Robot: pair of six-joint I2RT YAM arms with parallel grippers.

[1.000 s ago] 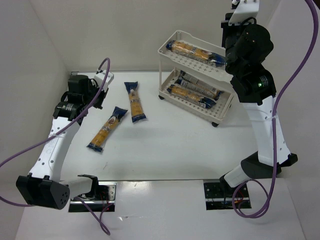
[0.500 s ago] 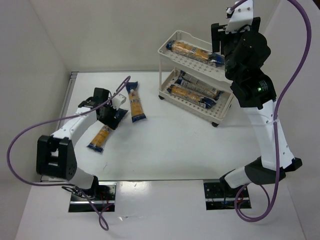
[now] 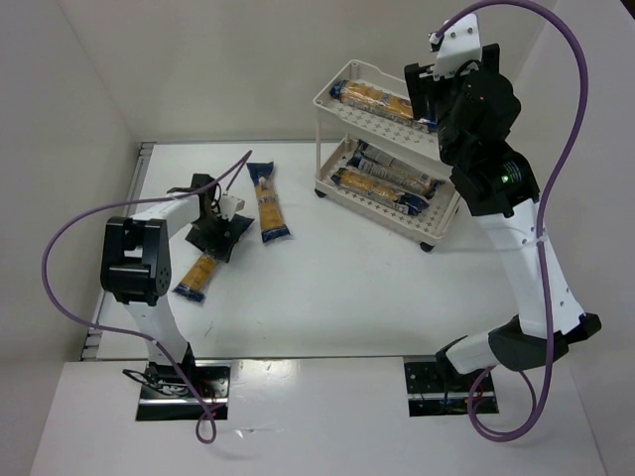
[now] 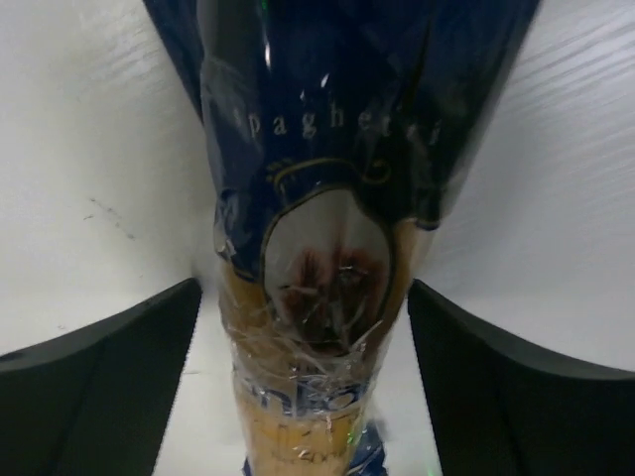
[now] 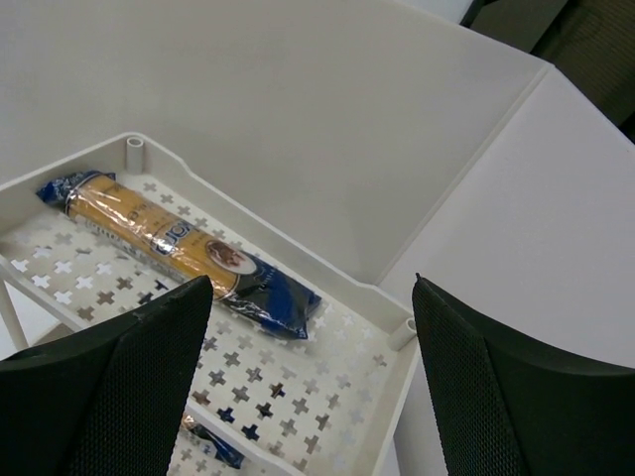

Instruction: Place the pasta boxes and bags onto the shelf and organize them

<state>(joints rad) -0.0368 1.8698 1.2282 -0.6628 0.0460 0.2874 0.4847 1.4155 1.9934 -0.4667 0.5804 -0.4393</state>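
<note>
the left end effector [image 3: 215, 226] is released, its two black fingers [image 4: 99, 387] spread wide on either side of the dark blue end of a long narrow plastic packet of orange-yellow spaghetti [image 4: 308, 248], which lies flat on the white worktop [image 3: 337, 288] directly beneath it. a second packet [image 3: 268, 203] lies just off to its side. the right end effector [image 5: 308, 288] is likewise released and grasps nothing, hanging above the upper tray of the cream-white plastic two-tier cart [image 3: 325, 99], where a third packet [image 5: 179, 248] lies below and ahead of its fingers, while a fourth packet [image 3: 397, 162] and a fifth packet [image 3: 382, 188] lie side by side in the lower tray further beneath.
</note>
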